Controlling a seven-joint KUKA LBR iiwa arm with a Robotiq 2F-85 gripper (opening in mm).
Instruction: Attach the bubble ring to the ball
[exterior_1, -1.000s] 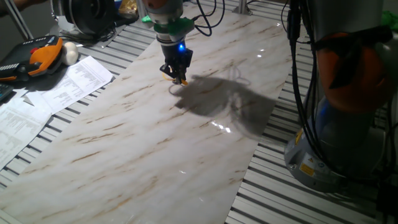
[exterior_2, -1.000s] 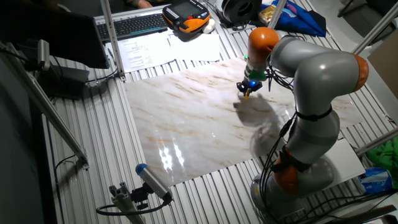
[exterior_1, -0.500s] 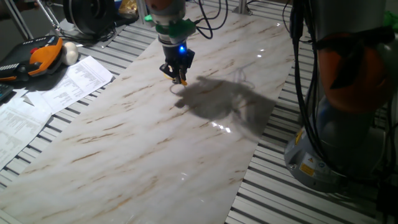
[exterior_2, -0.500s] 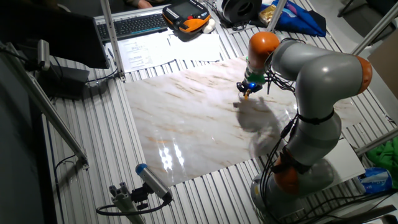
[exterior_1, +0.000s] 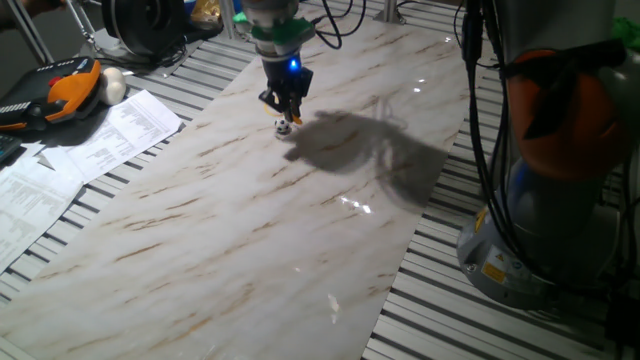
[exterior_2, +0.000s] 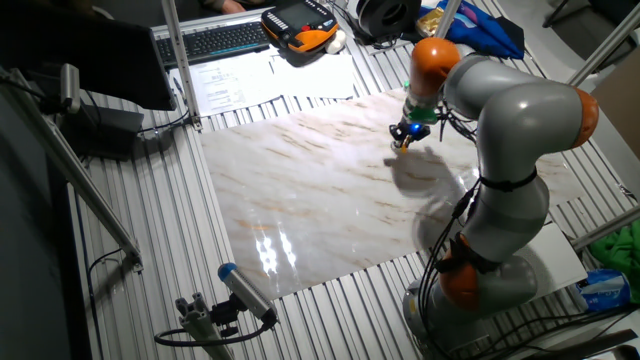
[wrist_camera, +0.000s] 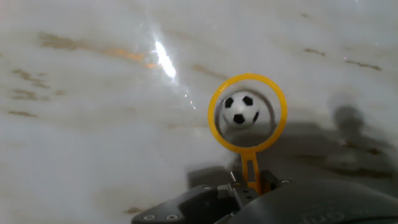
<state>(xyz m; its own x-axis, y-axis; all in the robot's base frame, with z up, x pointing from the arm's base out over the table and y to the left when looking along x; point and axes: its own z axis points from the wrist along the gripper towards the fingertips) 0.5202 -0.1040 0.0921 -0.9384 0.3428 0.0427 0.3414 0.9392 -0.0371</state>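
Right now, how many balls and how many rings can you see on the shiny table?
Balls: 1, the ball, white with black patches
Rings: 1, the yellow ring, held by the gripper
Total: 2

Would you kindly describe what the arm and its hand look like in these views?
The arm has rounded silver-grey links with orange joint bands, and black cables run along it. A green ring sits above the small black hand, which shows a glowing blue light.
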